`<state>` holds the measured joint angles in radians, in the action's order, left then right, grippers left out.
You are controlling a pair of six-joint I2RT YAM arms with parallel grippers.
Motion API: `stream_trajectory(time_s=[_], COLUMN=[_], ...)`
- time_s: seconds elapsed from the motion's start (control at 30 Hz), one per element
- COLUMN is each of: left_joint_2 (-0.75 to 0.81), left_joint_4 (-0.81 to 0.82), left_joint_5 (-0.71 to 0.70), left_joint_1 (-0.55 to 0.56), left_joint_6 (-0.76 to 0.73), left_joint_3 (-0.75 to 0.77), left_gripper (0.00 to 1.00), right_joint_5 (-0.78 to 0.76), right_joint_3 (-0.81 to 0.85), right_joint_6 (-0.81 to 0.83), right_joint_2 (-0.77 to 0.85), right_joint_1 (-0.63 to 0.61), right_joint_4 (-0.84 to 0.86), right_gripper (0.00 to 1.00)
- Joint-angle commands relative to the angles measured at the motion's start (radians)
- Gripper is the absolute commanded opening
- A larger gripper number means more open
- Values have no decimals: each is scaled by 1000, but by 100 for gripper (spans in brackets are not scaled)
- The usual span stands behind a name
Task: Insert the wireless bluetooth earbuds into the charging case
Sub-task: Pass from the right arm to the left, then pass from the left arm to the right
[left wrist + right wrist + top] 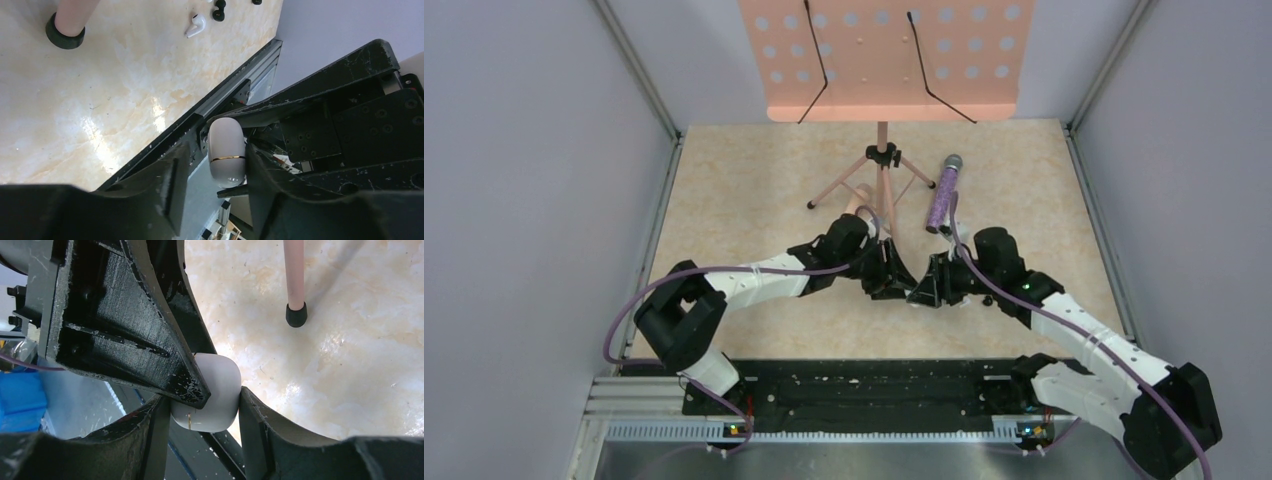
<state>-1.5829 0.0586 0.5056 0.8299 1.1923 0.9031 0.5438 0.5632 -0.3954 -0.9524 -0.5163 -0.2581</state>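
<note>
My right claw [932,287] is clenched on the charging case [210,395], a fingertip on each long side. It holds the case up in the air over the middle of the counter [754,180], not far from the near edge. The case is a smooth white oval with a thin gold seam, and the seam looks shut. I think this is why both claws meet here: the right one is handing the case over to the left one.

My left claw [890,276] has its fingers on both sides of the same case. One fingertip [192,390] touches the shell near the seam. On the other side I cannot tell whether it presses or only stands close, so I cannot say this claw grasps anything.

One white earbud [195,25] lies on the bare counter, well apart from the case, beside some small dark bits that I cannot name. The second earbud I do not see.

There is little room here. The metal rail of the near edge runs just under the claws. Toward the far edge stand the legs of the music stand [882,160], with the purple microphone [944,190] beside them. The left side of the counter looks more open for moving.
</note>
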Motion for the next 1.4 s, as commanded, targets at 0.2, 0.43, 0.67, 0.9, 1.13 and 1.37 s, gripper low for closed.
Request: stream_trajectory(time_s=[0.2,0.43,0.67,0.9,1.13,1.37], left_joint_2=[7,33,34,1,-15,-15], left_joint_4=[57,-40,-391,-602,-664,-726], left_joint_5=[40,-12,-153,-250,-248,-273], left_joint_1=[12,12,11,11,12,11], left_joint_6=[-11,-17,-53,-6,3,0], left_joint_3=[25,52,216,341,382,414], left_gripper=[19,5,0,0,0,0], right_joint_5=[-20,-105,-363,-827,-1117,-1179], right_joint_3=[54,118,179,151,141,173], right_joint_6=[18,44,64,21,3,38], right_joint_2=[-10,33,184,195,42,-70], right_joint_1=[-17,-17,-94,-505,-675,-674], right_joint_4=[20,-93,-213,-185,-87,-53], right_gripper=[51,82,77,68,61,59])
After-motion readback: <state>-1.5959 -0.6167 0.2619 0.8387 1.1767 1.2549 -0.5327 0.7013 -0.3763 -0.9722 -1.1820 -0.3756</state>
